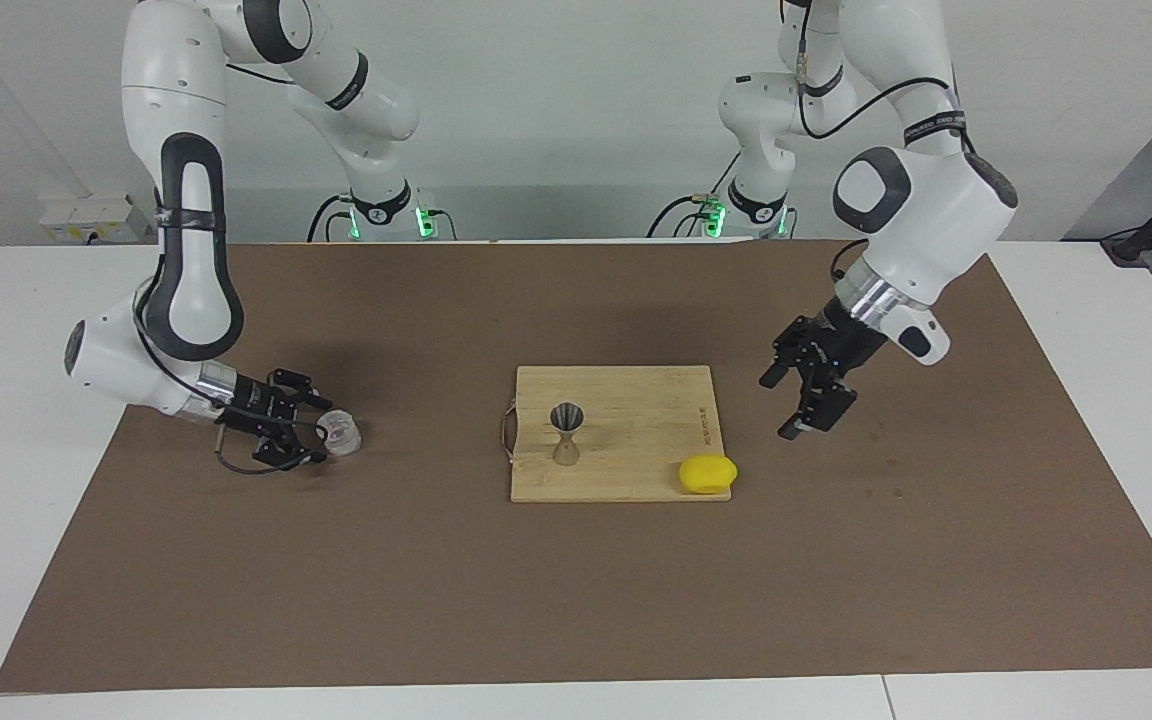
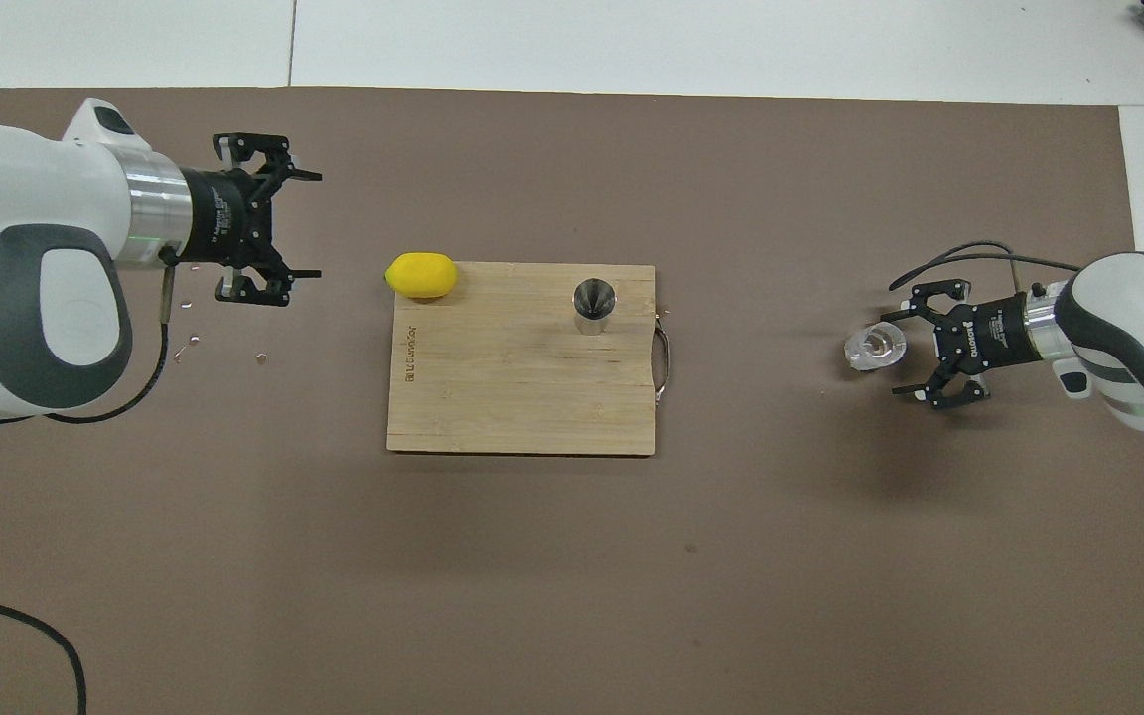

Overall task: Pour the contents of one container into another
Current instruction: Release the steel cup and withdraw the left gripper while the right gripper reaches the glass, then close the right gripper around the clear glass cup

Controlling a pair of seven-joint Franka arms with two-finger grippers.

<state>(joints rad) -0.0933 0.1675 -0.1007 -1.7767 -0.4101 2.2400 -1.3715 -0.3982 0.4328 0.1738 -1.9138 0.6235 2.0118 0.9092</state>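
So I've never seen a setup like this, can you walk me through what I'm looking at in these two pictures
These are two white robot arms at a table covered by a brown mat, each ending in a black two-finger gripper. One picture is taken from across the table, facing the robots; the other looks down from above their own end, so the sides are swapped.

On the mat lies a wooden board. A small metal jigger stands on it, and a lemon sits at its corner toward the left arm's end, farther from the robots than the jigger.

The right gripper is low by the mat at its own end, open, its fingers around a small clear glass without closing on it. The left gripper is moving, open, over bare mat beside the board.
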